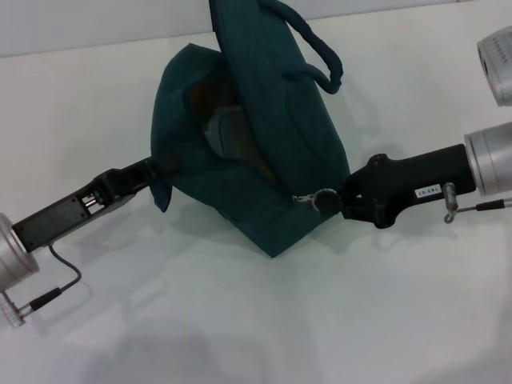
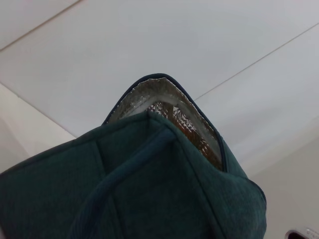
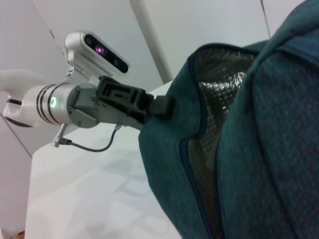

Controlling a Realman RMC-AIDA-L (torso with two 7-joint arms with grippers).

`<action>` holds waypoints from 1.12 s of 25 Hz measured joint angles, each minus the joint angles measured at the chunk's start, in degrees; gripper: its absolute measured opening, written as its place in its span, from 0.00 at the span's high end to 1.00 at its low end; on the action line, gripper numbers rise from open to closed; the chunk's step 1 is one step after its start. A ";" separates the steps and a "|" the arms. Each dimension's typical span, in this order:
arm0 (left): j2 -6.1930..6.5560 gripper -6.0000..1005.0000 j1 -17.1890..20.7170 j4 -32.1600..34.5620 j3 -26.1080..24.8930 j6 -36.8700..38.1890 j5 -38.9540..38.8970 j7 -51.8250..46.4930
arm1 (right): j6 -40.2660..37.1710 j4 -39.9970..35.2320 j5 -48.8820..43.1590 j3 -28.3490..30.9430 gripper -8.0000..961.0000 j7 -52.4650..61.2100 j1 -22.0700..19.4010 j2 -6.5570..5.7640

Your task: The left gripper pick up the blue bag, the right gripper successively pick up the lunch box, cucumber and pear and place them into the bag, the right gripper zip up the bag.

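Left tool (image 1: 152,172) sits nearest, well above the worktop (image 1: 240,320), pinched closed on the blue bag's (image 1: 264,152) edge fabric; right wrist view shows the fingers clamped on the rim (image 3: 164,105). Bag lies tipped on the worktop centre, mouth part open, foil lining (image 2: 164,107) showing, something pale and something orange just visible inside; can't identify either for certain. Handles (image 1: 320,56) flop toward the back. Right tool (image 1: 330,200) is at the bag's near corner, fingers on the zipper ring pull (image 1: 308,198); it looks closed on it, but the grip itself is hard to see. Judgement: zipping stage, mostly still to run. Bag is soft and slack and will bunch under pull, so the left hold must keep the seam taut. The ring is small and slippery metal; pull along the zipper line, not across.
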 joint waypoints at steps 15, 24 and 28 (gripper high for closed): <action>-0.15 0.85 0.56 0.00 -0.01 0.17 0.28 0.61 | -0.07 -4.36 4.02 0.22 0.98 -2.28 0.72 0.75; -0.43 0.84 0.79 0.00 0.00 0.44 1.48 1.38 | -1.10 -5.54 5.18 -0.54 0.98 -2.28 1.35 0.82; -0.45 0.83 0.59 0.14 0.00 0.49 2.27 1.97 | -1.27 -5.37 5.99 -1.10 0.98 -2.56 1.79 0.84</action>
